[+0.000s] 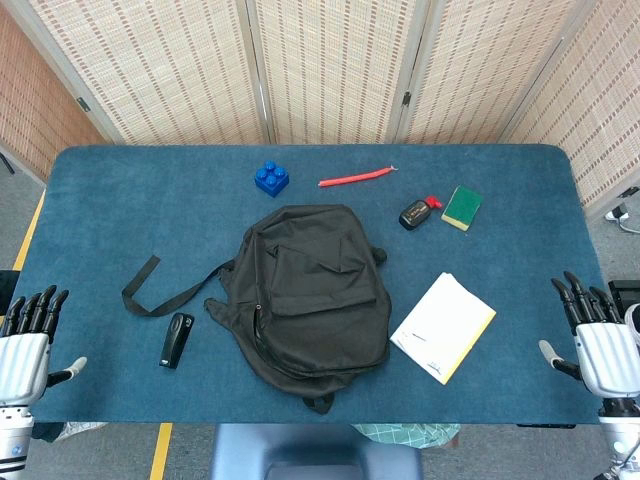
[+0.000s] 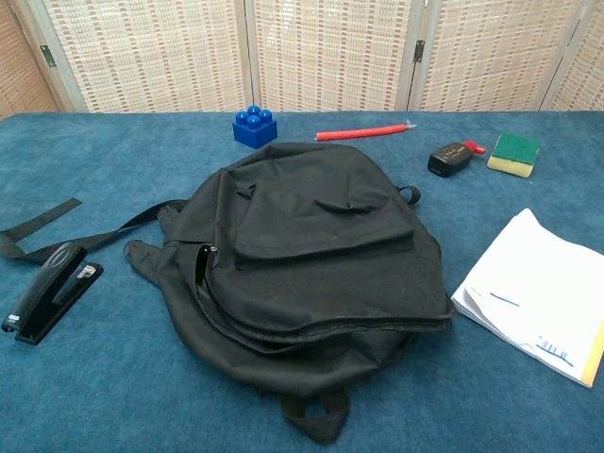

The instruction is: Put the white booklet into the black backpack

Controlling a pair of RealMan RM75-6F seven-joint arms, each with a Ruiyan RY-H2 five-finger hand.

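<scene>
The black backpack (image 1: pixel 312 292) (image 2: pixel 307 255) lies flat in the middle of the blue table, its zip looking open and a strap trailing off to the left. To its right lies the white booklet (image 1: pixel 442 326) (image 2: pixel 536 294), with a yellow edge along its right side. My left hand (image 1: pixel 27 344) hovers at the table's near left corner, fingers straight and apart, holding nothing. At the near right corner my right hand (image 1: pixel 595 340) is likewise spread and empty, a short way right of the booklet. Neither hand shows in the chest view.
A black stapler (image 1: pixel 176 340) (image 2: pixel 52 291) lies left of the backpack. Along the far side are a blue toy brick (image 1: pixel 271 178), a red stick (image 1: pixel 357 177), a small black bottle with a red cap (image 1: pixel 418 212) and a green-and-yellow sponge (image 1: pixel 462 207).
</scene>
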